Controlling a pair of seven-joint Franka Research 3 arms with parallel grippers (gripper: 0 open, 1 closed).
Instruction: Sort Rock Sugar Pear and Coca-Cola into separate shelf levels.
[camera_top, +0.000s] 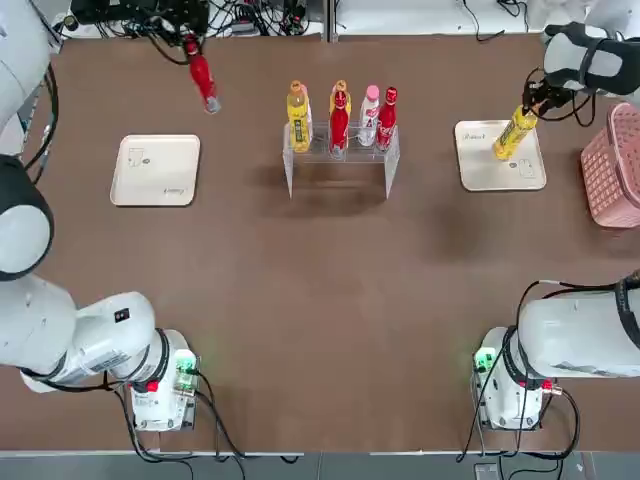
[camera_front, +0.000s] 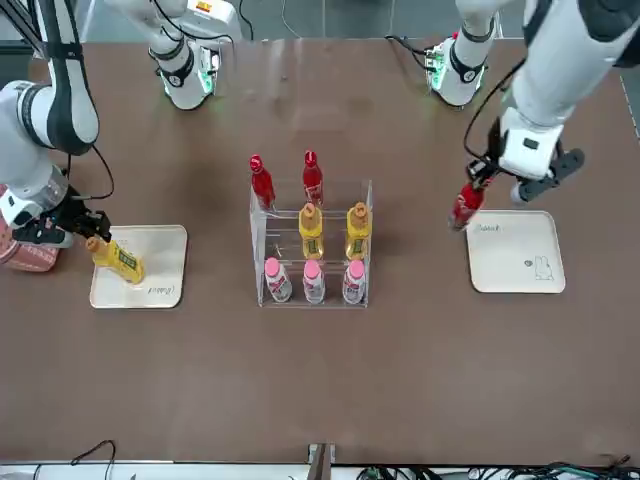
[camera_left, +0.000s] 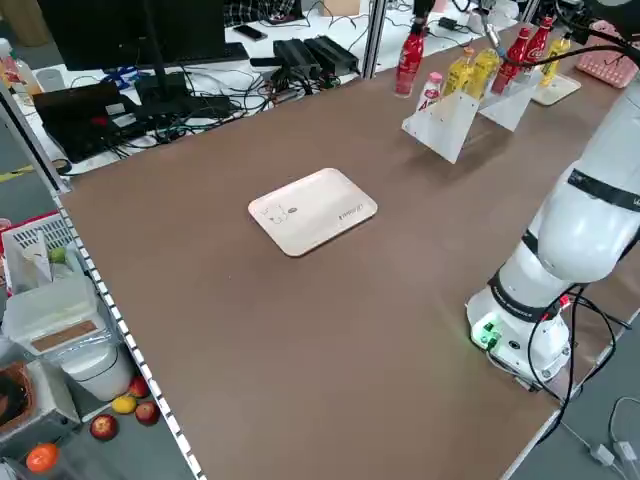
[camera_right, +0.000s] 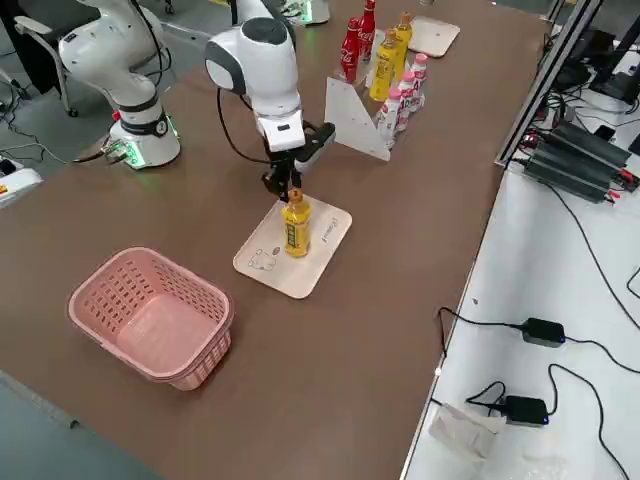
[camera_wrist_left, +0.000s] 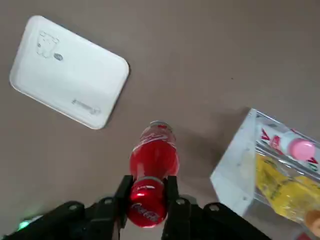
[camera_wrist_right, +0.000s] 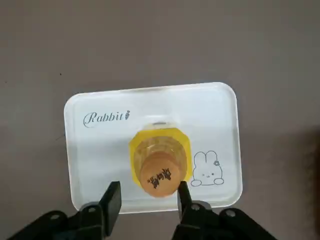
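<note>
Holding one red bottle (camera_wrist_left: 154, 165), left gripper (camera_wrist_left: 147, 185) clamped on its cap, beside the clear shelf (camera_front: 258, 245) of red, yellow and pink-capped bottles (camera_front: 314, 283); right gripper (camera_wrist_right: 150, 186), fingers apart, at the orange cap of one yellow bottle (camera_right: 297, 226) over a pale tray (camera_right: 325, 240).

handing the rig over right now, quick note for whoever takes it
left pincer: shut on a coca-cola, off to the left of the clear stand
right pincer: open around the cap of a rock sugar pear on the right tray
done: two coca-colas together in the stand's robot-side row, two rock sugar pears in the middle row
left: shelve the held coca-cola, grip and shelve the tray's pear
</note>
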